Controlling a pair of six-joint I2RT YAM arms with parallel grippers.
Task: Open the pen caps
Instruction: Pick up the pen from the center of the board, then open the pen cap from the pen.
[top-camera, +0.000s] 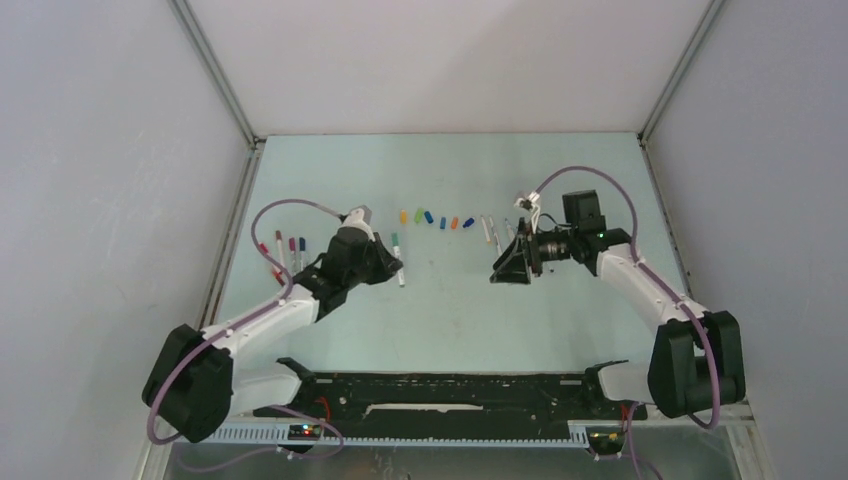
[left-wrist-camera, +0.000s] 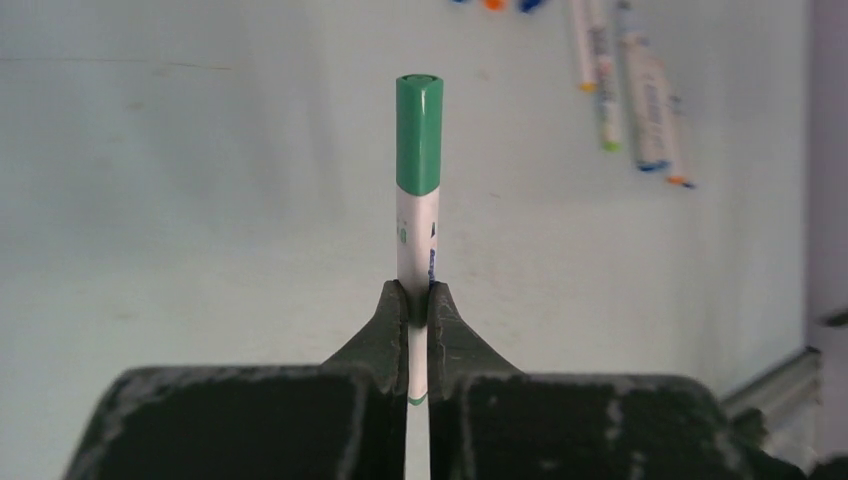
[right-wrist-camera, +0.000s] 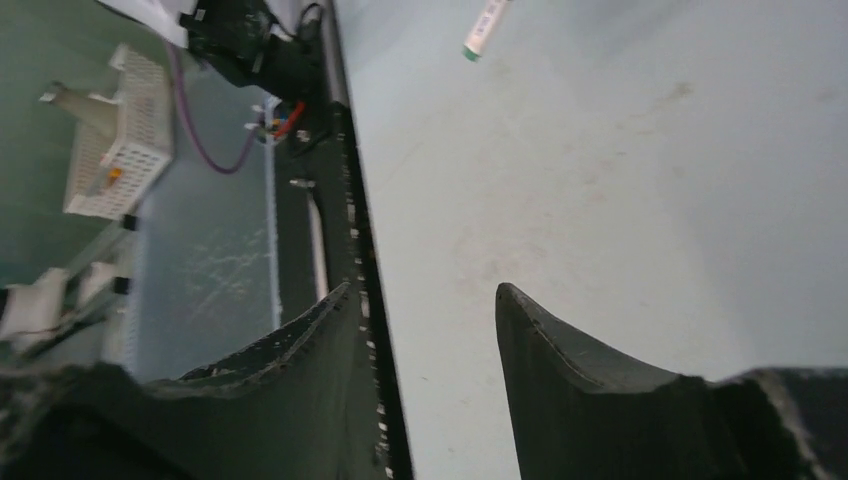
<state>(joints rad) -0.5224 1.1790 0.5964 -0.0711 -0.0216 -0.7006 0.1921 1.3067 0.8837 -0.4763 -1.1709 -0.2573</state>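
The left jaws, seen from the top camera, are clamped together on a pen (top-camera: 398, 262) left of the middle of the tabletop (top-camera: 440, 320). Its green cap (top-camera: 394, 240) is on and points toward the far edge. The right jaws stand apart with nothing between them, right of the middle and turned toward the left edge. A row of loose caps (top-camera: 435, 219), yellow, green, blue and orange, lies between the two arms, nearer the far edge than the jaws. Just to the right of that row lie several uncapped pens (top-camera: 495, 232). Several capped pens (top-camera: 290, 245) lie near the left edge, beside the left arm (top-camera: 290, 305).

The left wrist camera shows the left jaws pressed from both sides onto the pen's white barrel (left-wrist-camera: 416, 235), with no gap left around it. The green cap sits on the end of the barrel, well clear of the jaws. Beyond it the uncapped pens lie side by side on the tabletop, and a few of the loose caps show at the top edge of this view, cut off.

From the right wrist camera, the right jaws are apart, and only bare tabletop and a black rail show between them. The rail (right-wrist-camera: 345, 220) runs along the tabletop's near edge. The end of a white barrel with a green tip (right-wrist-camera: 485, 25), part of the pen in the left jaws, is in the air, well apart from these jaws.
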